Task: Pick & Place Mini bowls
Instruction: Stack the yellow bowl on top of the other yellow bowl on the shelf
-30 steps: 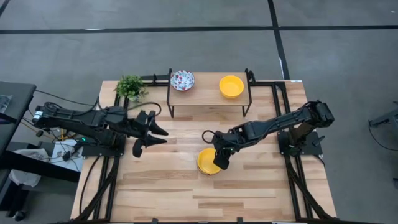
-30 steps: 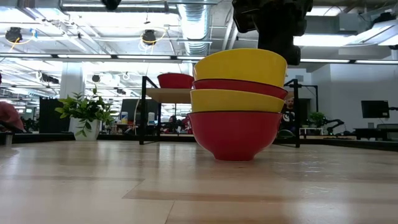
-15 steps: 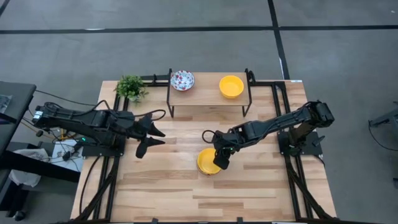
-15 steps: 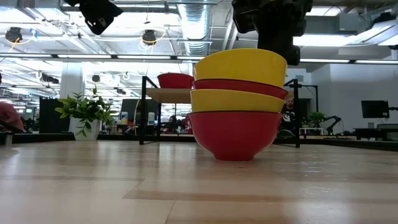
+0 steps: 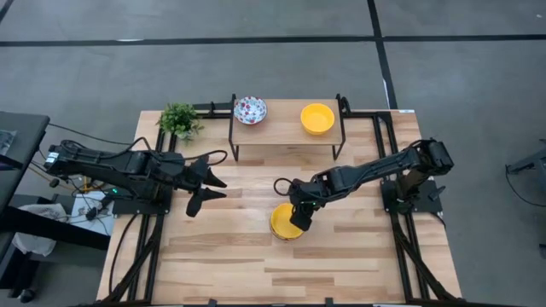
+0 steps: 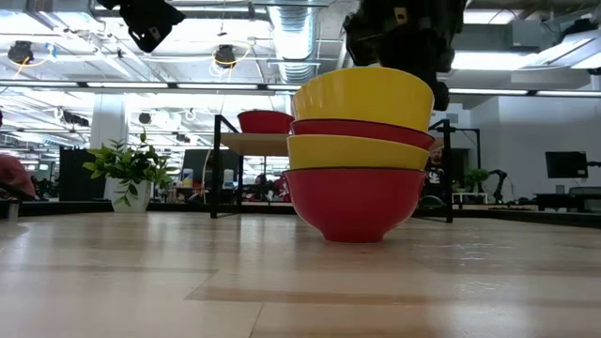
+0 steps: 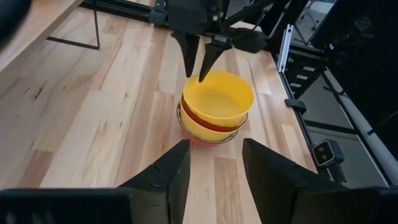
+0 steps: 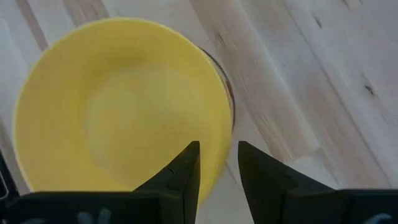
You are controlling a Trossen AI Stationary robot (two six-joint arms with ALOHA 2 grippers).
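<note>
A stack of mini bowls (image 6: 355, 188) stands on the table (image 5: 341, 256) at mid-table: red at the bottom, then yellow, red, and a yellow top bowl (image 7: 217, 99). My right gripper (image 8: 217, 146) is open and points steeply down at the top bowl's rim, one finger over the inside and one outside. My left gripper (image 7: 216, 143) hovers open and empty at the table's left, aimed at the stack. On the shelf (image 5: 286, 141) at the back rest a floral bowl (image 5: 250, 109) and a yellow bowl (image 5: 317, 118). My right gripper comes from above, slanting in from the table's right, and straddles the top yellow bowl's rim (image 8: 222, 146) on the stack's right side. I cannot tell whether either finger touches the rim. The bowl sits in the stack.
A small potted plant (image 5: 179, 119) stands at the far left corner beside the shelf's black frame. Bare wood lies in front of the stack and to its left, under my left gripper (image 5: 209, 189).
My left gripper has tipped downward and sunk a little, coming into the top of the low view, then kept still. My right gripper has edged down over the top bowl's rim, staying open.
</note>
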